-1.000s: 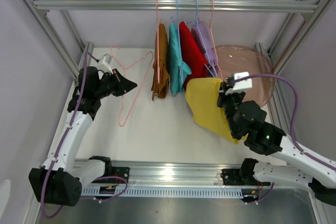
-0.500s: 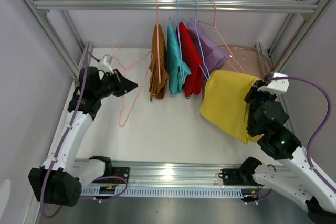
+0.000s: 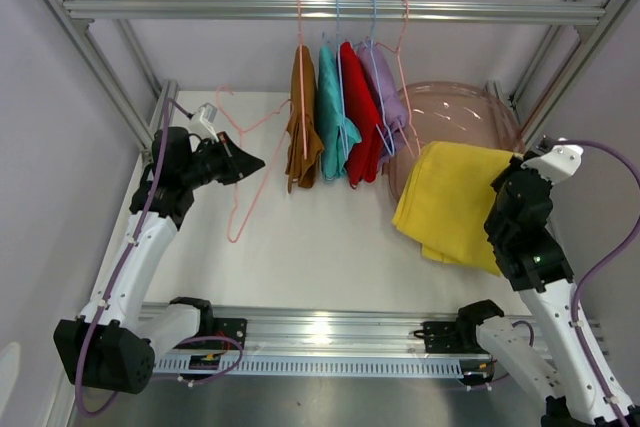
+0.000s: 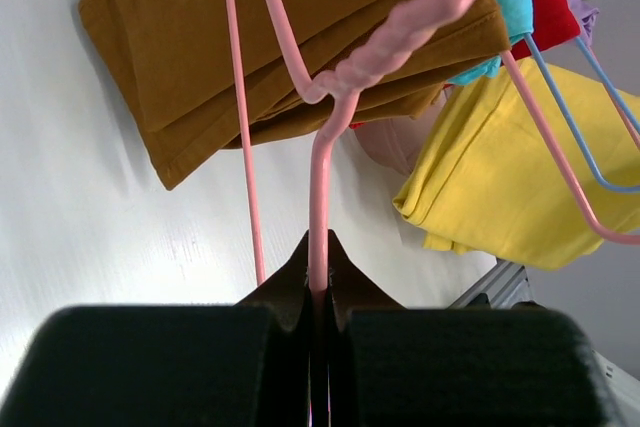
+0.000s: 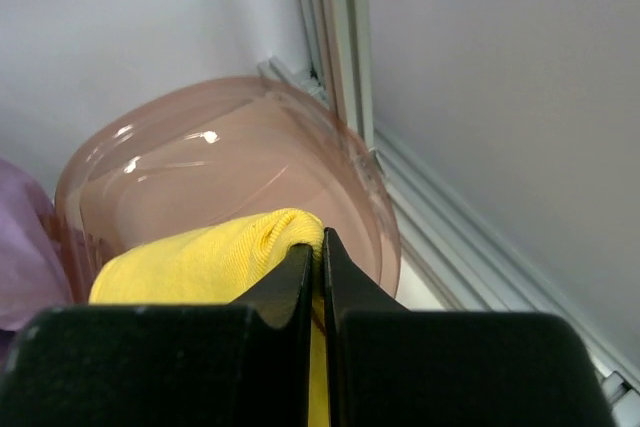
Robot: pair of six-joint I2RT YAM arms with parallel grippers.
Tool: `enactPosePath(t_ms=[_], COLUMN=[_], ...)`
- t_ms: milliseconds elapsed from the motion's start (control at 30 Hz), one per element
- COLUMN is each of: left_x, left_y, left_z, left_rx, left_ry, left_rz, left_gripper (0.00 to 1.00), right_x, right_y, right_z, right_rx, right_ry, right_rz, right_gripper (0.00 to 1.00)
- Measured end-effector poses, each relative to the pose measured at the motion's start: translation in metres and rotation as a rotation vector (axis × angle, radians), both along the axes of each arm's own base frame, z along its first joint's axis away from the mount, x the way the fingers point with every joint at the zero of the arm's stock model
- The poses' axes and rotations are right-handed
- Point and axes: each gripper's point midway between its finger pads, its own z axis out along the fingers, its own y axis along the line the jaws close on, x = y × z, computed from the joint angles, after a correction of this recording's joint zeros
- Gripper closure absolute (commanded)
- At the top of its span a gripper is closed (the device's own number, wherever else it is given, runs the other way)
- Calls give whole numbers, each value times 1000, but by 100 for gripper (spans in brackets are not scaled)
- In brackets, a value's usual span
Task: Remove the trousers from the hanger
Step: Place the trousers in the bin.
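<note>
The yellow trousers (image 3: 450, 205) hang free of any hanger, and my right gripper (image 3: 512, 169) is shut on their top fold, at the near rim of the pinkish tub (image 3: 470, 109). In the right wrist view the gripper (image 5: 320, 247) pinches the yellow trousers (image 5: 200, 257) just above the tub (image 5: 200, 177). My left gripper (image 3: 250, 160) is shut on an empty pink hanger (image 3: 233, 237) over the table's left side; the left wrist view shows its wire (image 4: 320, 167) between the shut jaws. Brown (image 3: 303, 117), teal (image 3: 332, 112), red (image 3: 362, 117) and lavender trousers (image 3: 385, 87) hang from the rail (image 3: 200, 9).
Aluminium frame posts stand at both sides, with grey walls close behind them. A metal rail with both arm bases runs along the table's near edge (image 3: 320, 332). The hanging trousers end well above the white table (image 3: 320, 237).
My right arm has swung right and back with the yellow trousers, from beside the hanging row to the tub's rim. The hangers swung and settled. The left arm has not moved.
</note>
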Motion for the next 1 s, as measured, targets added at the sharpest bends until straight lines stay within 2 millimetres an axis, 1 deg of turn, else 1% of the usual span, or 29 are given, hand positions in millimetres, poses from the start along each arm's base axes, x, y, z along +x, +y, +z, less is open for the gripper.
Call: enactPosePath(t_ms=[67, 133, 300, 400, 500, 600, 700, 767, 867, 967, 1000], left_x=[-1, -1, -2, -3, -3, -3, -3, -3, -3, -3, -3], left_y=[-1, -2, -3, -5, -5, -5, -5, -5, -5, -5, -5], left_z=[0, 0, 1, 1, 1, 1, 1, 1, 1, 1, 1], left_rx=[-2, -3, -4, -6, -6, -6, -6, -6, -6, -6, -6], left_ry=[0, 0, 0, 0, 0, 0, 0, 0, -1, -1, -1], left_rz=[-5, -10, -16, -22, -24, -24, -25, -25, -25, -25, -25], left_gripper=[99, 99, 100, 99, 100, 100, 99, 99, 99, 100, 100], right_x=[8, 19, 60, 91, 118, 143, 168, 188, 213, 236, 244], right_y=[-3, -7, -12, -10, -4, 6, 17, 25, 37, 44, 45], right_z=[-4, -3, 1, 11, 23, 23, 14, 1, -28, -60, -68], right_rx=[16, 39, 101, 145, 177, 198, 217, 230, 251, 268, 270], right_ry=[20, 36, 77, 91, 82, 95, 120, 144, 203, 268, 279], right_rz=[-4, -9, 14, 54, 96, 148, 202, 244, 297, 325, 331], right_gripper=[100, 100, 100, 100, 100, 100, 100, 100, 100, 100, 100])
